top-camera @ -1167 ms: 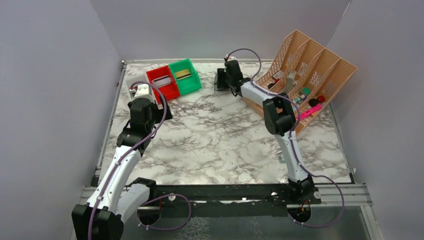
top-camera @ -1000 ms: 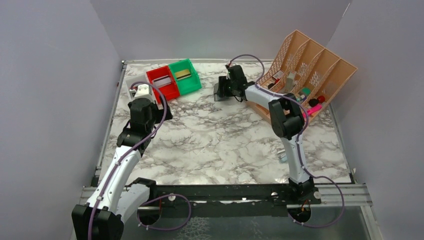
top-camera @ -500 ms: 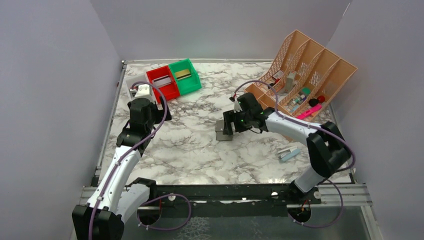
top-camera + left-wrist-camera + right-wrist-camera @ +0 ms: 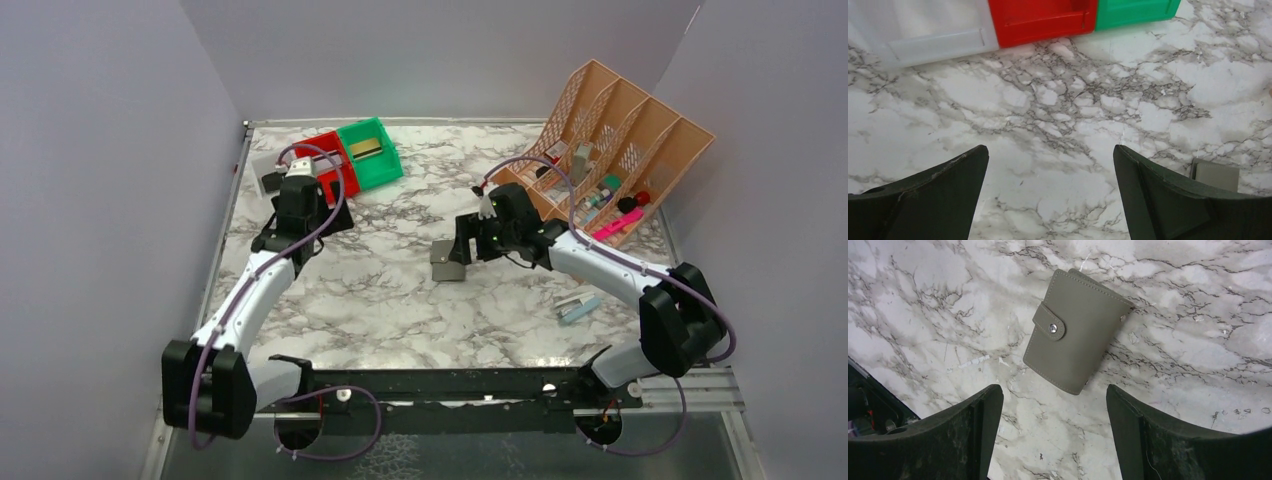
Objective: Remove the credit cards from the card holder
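At the far left, the white bin (image 4: 263,172) sits against the table's (image 4: 400,300) rear left corner, partly covered in the top view by the left arm. The red bin (image 4: 322,160) touches it, and the green bin (image 4: 368,152) touches the red one; each of those two has something flat lying inside, too small to name. The left gripper (image 4: 1050,197) hangs over bare marble just in front of these bins. Its fingers (image 4: 933,200) are spread as wide as they go and hold nothing.

Near the middle of the table lies the holder (image 4: 1075,330), flat on the marble. It is closed, with its tab snapped down, so its inside is hidden. It lies well apart from the bins and from the rack, and nothing rests on it or against it.

The right gripper (image 4: 1053,432) hovers just above and to the right of the holder. Its fingers (image 4: 1158,440) stand wide apart, clear of the holder and gripping nothing; the wrist view shows only open marble between them and the holder.

Further right, a small pale-blue stick (image 4: 578,308) lies on the table beside the right arm. At the rear right a tan rack (image 4: 640,120) leans back, with small items in its slots and a pink one at its low end. The right arm crosses in front of the rack's near corner.
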